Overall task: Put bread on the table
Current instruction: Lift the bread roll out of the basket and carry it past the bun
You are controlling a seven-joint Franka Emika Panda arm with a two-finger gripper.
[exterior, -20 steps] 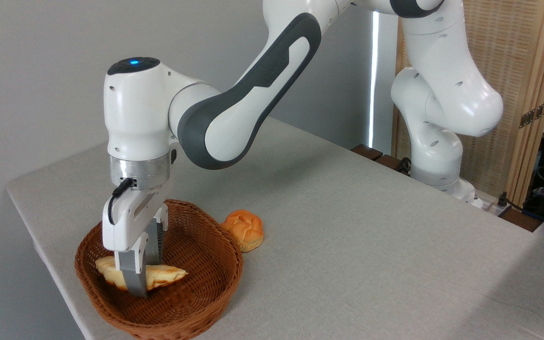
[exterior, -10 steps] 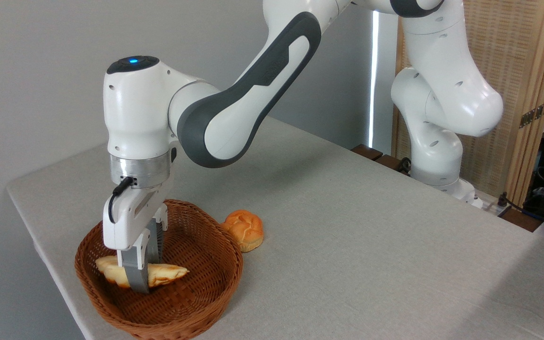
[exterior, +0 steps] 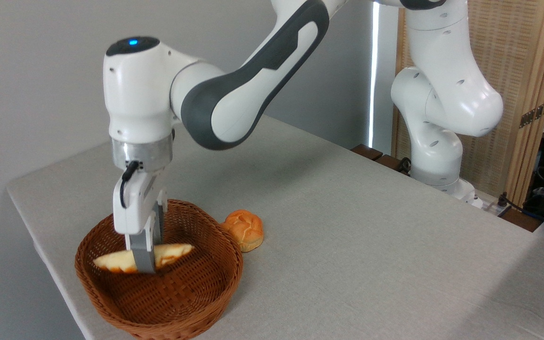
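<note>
The gripper (exterior: 143, 259) pinched the bread (exterior: 170, 252) at mid-length, loaf level between its fingers above the basket (exterior: 206, 288) floor. Raising it clear of the rim before traversing to the table (exterior: 371, 226) was advisable.

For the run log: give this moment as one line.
gripper: shut on bread | bread: lifted, inside basket | bun: on table
</note>
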